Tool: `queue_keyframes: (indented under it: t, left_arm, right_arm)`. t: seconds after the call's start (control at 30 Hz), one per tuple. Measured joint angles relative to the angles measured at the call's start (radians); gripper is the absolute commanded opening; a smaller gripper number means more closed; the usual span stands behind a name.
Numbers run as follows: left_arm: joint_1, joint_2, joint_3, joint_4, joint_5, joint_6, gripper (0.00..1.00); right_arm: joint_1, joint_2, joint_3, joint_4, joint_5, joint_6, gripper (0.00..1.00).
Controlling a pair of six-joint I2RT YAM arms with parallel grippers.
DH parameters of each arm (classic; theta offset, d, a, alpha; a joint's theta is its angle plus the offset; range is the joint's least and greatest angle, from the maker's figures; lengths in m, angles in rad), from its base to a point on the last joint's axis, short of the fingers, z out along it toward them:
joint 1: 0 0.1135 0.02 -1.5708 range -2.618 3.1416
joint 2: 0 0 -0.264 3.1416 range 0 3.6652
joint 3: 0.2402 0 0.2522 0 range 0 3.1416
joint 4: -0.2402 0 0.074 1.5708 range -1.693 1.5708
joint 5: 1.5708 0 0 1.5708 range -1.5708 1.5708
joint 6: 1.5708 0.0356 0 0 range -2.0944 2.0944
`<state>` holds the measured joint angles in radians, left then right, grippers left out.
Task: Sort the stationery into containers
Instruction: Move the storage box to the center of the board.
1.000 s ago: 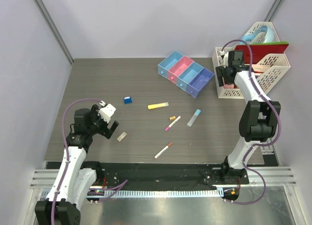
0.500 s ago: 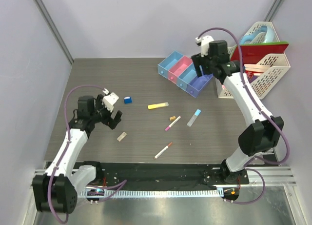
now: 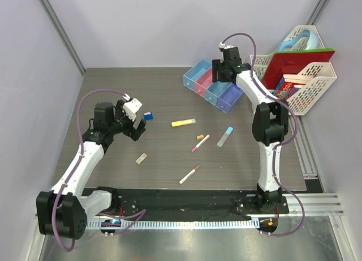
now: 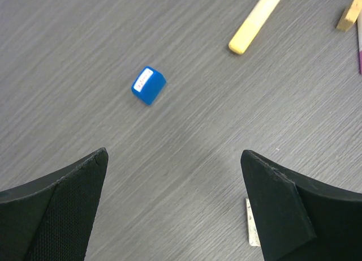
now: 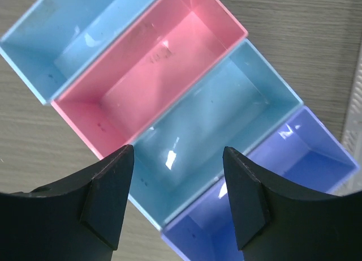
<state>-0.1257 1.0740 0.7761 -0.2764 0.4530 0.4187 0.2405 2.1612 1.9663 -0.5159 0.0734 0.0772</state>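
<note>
My left gripper hangs wide open and empty over the dark wood-grain table. The tiny blue plastic cube sits on the table just ahead of my fingertips, a touch left of the midline between them, clear of both. It's squat, with no long axis to line up on, and its faces are turned diagonal to my jaws. This arm is far nearer. My right gripper, also spread wide and empty, hovers well away above the row of four joined translucent bins. My call: forward, slightly left, then down.
</note>
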Motion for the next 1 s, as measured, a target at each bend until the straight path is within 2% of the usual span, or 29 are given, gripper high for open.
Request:
queue_keyframes:
  t: [0.3,0.77,1.0]
  left_arm:
    - [-0.006,-0.006,-0.04,-0.003,-0.034,0.007,1.0]
    - [-0.01,-0.073,-0.065,-0.005,-0.034,0.008,1.0]
    - [-0.01,-0.102,-0.092,-0.005,-0.034,0.008,1.0]
  right_arm:
    - [0.041,0.101,0.106,0.038,0.018,0.092,0.69]
    - [0.087,0.178,0.079,0.056,0.082,0.118,0.69]
    - [0.108,0.2,0.08,0.09,0.111,0.079,0.69]
